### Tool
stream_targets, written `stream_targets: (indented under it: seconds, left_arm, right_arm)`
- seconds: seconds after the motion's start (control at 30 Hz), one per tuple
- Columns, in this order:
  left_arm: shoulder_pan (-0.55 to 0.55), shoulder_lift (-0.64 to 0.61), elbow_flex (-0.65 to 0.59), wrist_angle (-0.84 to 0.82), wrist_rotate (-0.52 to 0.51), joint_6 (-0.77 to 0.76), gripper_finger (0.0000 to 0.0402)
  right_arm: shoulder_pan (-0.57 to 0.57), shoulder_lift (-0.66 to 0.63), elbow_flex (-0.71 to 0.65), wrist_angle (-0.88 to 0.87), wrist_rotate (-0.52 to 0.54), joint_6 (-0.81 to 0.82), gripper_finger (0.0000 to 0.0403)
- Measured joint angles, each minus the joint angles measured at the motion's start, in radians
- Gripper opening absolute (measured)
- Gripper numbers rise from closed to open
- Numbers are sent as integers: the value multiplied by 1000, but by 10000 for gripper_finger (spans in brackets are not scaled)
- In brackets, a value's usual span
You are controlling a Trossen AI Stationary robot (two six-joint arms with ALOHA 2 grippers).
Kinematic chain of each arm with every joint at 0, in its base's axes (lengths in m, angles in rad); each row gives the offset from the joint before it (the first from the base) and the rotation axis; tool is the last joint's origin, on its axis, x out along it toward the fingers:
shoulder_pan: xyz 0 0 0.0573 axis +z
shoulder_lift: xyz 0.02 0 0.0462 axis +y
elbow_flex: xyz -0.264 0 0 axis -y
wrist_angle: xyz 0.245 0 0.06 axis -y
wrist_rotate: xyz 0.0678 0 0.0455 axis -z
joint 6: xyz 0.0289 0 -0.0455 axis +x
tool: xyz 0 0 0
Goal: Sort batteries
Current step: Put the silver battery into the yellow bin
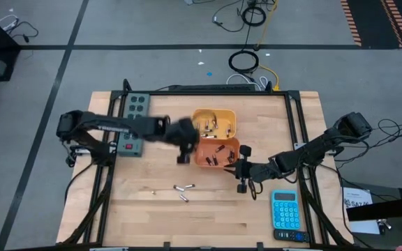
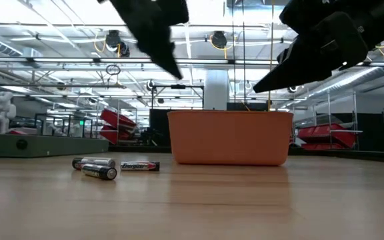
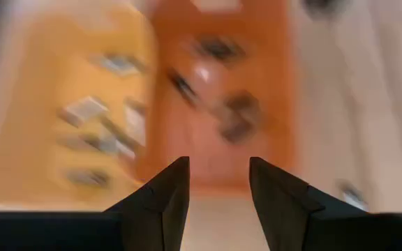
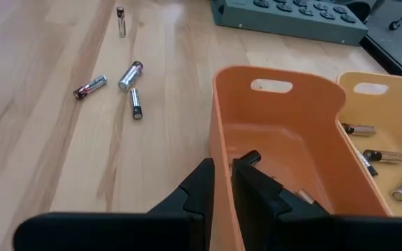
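Two bins stand side by side at the table's middle: a yellow one (image 1: 213, 123) at the far side and an orange one (image 1: 217, 153) nearer. Both hold batteries. Several loose batteries (image 1: 183, 189) lie flat on the wood near the front, also seen in the right wrist view (image 4: 130, 75). My left gripper (image 3: 218, 171) hangs open above the orange bin's left end with nothing between its fingers. My right gripper (image 4: 222, 167) is at the orange bin's right end, above its wall (image 4: 215, 118), slightly open and holding nothing. A short dark battery lies in the orange bin behind my right gripper's fingertips; only a stub of it (image 4: 251, 156) shows beside one fingertip, the fingers hide the rest. The fingers slant down from the table's right side.
A grey-green switch box (image 1: 135, 115) lies at the far left, beside the left arm. A blue calculator (image 1: 285, 211) lies at the front right. Bare wood stretches along the front and at the left, around the loose batteries (image 2: 102, 167).
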Motion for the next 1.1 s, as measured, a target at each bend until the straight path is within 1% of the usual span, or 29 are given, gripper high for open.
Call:
stream_targets:
  seconds: [0.07, 0.17, 0.27, 0.4, 0.5, 0.6, 0.87, 1.1]
  left_arm:
    - [-77, 17, 0, -62, -9, -82, 158]
    - [-186, 52, -1, -136, -57, -189, 159]
    - [-272, 85, -2, -150, -84, -262, 159]
    - [-359, 110, -2, -181, -105, -371, 159]
    - [-416, 107, -1, -240, -163, -474, 159]
    - [-472, 107, -2, -324, -187, -595, 159]
    - [-590, 107, -110, -339, -164, -928, 159]
    - [-658, 107, -117, -345, -174, -1077, 159]
  right_arm:
    - [5, 0, 0, 15, 1, -4, 45]
    - [22, 0, 0, 51, 1, -23, 45]
    - [48, 0, 0, 100, 1, -50, 45]
    - [85, 0, 1, 138, 2, -59, 45]
    - [110, 0, 1, 144, 10, -59, 45]
    - [129, 0, 1, 154, 12, -56, 45]
    - [157, 0, 1, 166, 39, -41, 45]
    - [177, 0, 1, 165, 41, -17, 45]
